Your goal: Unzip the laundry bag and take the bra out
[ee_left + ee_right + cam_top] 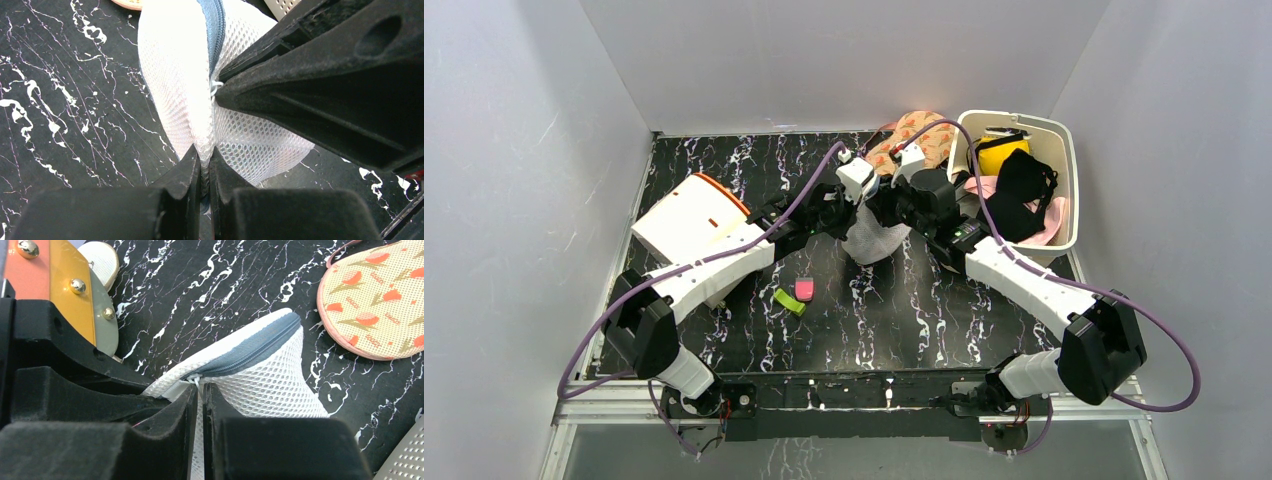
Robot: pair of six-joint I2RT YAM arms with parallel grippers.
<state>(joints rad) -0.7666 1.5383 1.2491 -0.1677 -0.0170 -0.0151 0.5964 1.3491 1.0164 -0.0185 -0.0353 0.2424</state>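
The laundry bag (879,243), a white mesh pouch with a grey-blue zipper (250,354), stands mid-table between both arms. My left gripper (204,151) is shut on a pinched fold of its mesh at the upper edge. My right gripper (199,386) is shut on the small white zipper pull (196,381) at the end of the zipper, which runs closed along the rim. In the left wrist view the right fingers (310,75) reach the pull (215,89) from the right. In the top view the two grippers (856,215) (882,208) meet over the bag. The bra is hidden.
A white plastic basket (1066,150) at the back right holds a black garment (1022,195), something yellow and pink cloth. A floral pouch (919,135) lies behind the bag. A white box with an orange edge (689,215) sits left. Green (789,301) and pink (804,290) clips lie nearer.
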